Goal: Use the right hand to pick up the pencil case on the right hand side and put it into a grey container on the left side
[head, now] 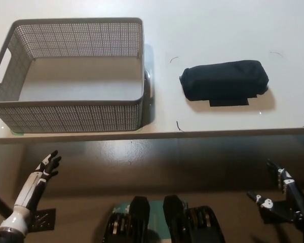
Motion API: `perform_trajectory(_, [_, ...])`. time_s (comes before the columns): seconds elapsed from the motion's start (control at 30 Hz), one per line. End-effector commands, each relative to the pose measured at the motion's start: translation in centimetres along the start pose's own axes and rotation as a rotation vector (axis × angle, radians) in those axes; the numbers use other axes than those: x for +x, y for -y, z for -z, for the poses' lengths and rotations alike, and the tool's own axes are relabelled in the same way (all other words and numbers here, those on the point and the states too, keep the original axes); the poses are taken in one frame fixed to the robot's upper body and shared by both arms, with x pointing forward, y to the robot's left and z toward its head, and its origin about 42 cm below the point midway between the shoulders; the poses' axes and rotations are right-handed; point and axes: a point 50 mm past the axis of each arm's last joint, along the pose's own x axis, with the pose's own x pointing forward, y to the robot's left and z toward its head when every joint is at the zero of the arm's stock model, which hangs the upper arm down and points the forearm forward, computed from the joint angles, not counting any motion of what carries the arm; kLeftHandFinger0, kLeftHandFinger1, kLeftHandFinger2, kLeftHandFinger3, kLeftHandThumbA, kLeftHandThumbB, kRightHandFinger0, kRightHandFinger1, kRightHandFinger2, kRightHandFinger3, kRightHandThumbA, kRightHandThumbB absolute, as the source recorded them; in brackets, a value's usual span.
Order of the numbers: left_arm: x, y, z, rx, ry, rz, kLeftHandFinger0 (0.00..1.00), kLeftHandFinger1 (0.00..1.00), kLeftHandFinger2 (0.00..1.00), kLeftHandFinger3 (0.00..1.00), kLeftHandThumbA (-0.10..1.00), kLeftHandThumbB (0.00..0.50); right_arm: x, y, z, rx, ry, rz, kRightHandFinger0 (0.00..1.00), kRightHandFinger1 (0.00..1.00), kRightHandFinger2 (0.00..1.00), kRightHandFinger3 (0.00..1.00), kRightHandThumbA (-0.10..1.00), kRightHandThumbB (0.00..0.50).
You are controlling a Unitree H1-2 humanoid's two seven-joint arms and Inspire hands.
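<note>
Below the pale bench [218, 20], both hands hang empty with fingers spread: black right hand [283, 195], white left hand [46, 167]. Beyond sits the grey perforated plastic container [71, 115]; right of it, the soft dark fabric pencil case [224, 80], probably light and best gripped across its middle.

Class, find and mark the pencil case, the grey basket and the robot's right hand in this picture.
pencil case [224, 80]: head view, middle of its dark fabric body.
grey basket [71, 115]: head view, near mesh wall.
right hand [286, 190]: head view, middle of the black hand, below the table edge.
</note>
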Motion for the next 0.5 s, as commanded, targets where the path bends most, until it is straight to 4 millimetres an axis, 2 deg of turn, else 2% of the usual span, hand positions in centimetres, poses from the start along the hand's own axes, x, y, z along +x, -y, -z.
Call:
perform_trajectory(0.0, [1.0,-1.5,-2.1,0.113,0.083,0.079,1.0,1.0,1.0,1.0,1.0,0.333,-1.2,2.5,-3.6,-0.221,0.164,0.028,1.0,1.0,1.0,1.0,1.0,0.395])
perform_trajectory(0.07, [1.0,-1.6,-2.2,0.124,0.087,0.1,1.0,1.0,1.0,1.0,1.0,0.312,-1.7,3.0,-4.6,-0.232,0.192,0.046,1.0,1.0,1.0,1.0,1.0,0.398])
perform_trajectory(0.13, [0.9,-1.7,-2.2,0.144,0.088,0.12,1.0,1.0,1.0,1.0,1.0,0.307,-2.8,3.7,-6.4,-0.252,0.233,0.068,1.0,1.0,1.0,1.0,1.0,0.4])
perform_trajectory(0.17, [0.9,-1.8,-2.3,0.147,0.088,0.12,1.0,1.0,1.0,1.0,1.0,0.308,-2.8,3.7,-6.4,-0.253,0.234,0.068,1.0,1.0,1.0,1.0,1.0,0.4])
perform_trajectory(0.27, [0.8,-1.9,-2.4,0.159,0.085,0.128,1.0,1.0,1.0,1.0,1.0,0.326,-4.3,4.6,-9.0,-0.297,0.299,0.106,1.0,1.0,1.0,1.0,1.0,0.413])
perform_trajectory(0.43, [1.0,-2.0,-2.5,0.185,0.082,0.139,1.0,1.0,1.0,1.0,1.0,0.333,-6.1,5.7,-12.6,-0.374,0.378,0.15,1.0,1.0,1.0,1.0,1.0,0.391])
perform_trajectory(0.47, [1.1,-2.0,-2.5,0.187,0.081,0.14,1.0,1.0,1.0,1.0,1.0,0.333,-6.1,5.8,-12.8,-0.376,0.382,0.152,1.0,1.0,1.0,1.0,1.0,0.391])
